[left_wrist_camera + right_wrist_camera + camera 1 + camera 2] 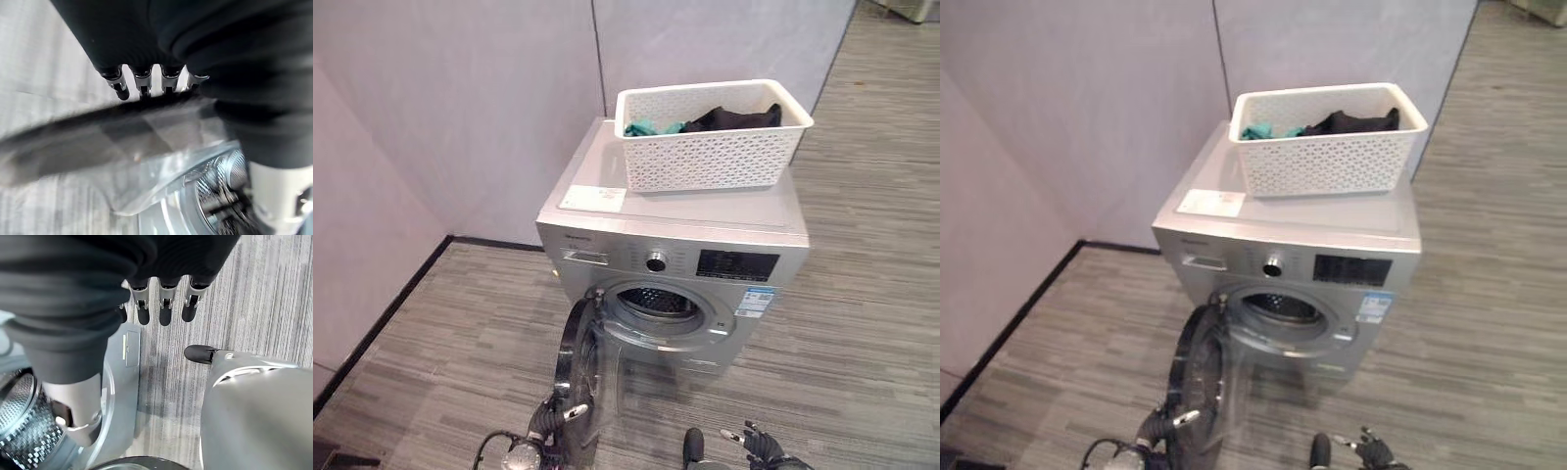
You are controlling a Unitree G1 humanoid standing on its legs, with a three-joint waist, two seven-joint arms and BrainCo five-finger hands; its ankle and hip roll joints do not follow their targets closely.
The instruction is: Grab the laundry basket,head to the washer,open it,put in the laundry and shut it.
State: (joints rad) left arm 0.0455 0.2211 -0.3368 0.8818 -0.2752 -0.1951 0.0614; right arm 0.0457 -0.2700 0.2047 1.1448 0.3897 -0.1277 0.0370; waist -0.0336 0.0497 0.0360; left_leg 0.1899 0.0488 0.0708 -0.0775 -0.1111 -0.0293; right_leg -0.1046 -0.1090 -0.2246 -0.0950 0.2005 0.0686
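Grey wood-grain plank flooring (862, 323) runs under everything, met by pale lilac partition walls (460, 98) at the left and far side. Nearest, at the lower edge of the eye views, the left hand (558, 416) sits against the edge of the round glass-and-chrome washer door (585, 367), which stands swung open toward the near left; in its own wrist view the fingers (142, 83) lie straight along the door's rim, not curled round it. To the near right, the right hand (759, 446) hangs free above the floor, its fingers (164, 308) relaxed and holding nothing. Beyond them stands the silver front-loading washing machine (734, 225), its drum opening (661, 304) exposed. On its flat top, toward the far right, rests the white perforated plastic laundry basket (710, 157), holding a teal garment (646, 127) and a black garment (734, 117).
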